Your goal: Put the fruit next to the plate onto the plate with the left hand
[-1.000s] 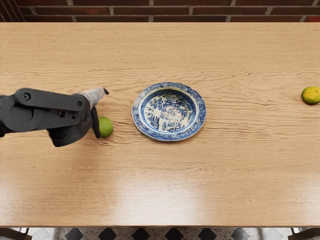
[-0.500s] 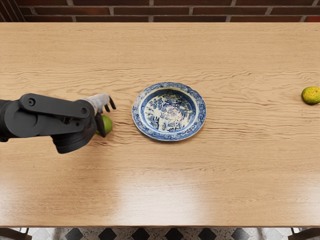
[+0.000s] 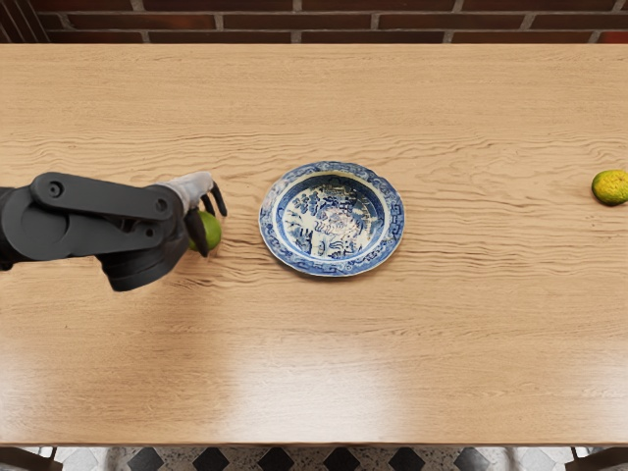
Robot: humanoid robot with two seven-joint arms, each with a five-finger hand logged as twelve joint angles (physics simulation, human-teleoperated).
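At the left side of the head view, the left arm enters from the picture's left edge, dark forearm lying roughly level over the table. Left hand sits at the arm's end, pale grey at the knuckles, dark fingers curled down and round the green fruit. The thumb crosses the fruit's near side, so only its right half shows. Grip reads as closed on the fruit; whether the fruit is touching the wood or raised off it cannot be told from this angle. Fruit and hand lie just left of the plate, near its rim but apart from it. Plate is blue-and-white patterned, flat on the table near centre, nothing in it. Yellow-green fruit rests at the far right edge, well apart from the plate. Brick wall runs behind the table.
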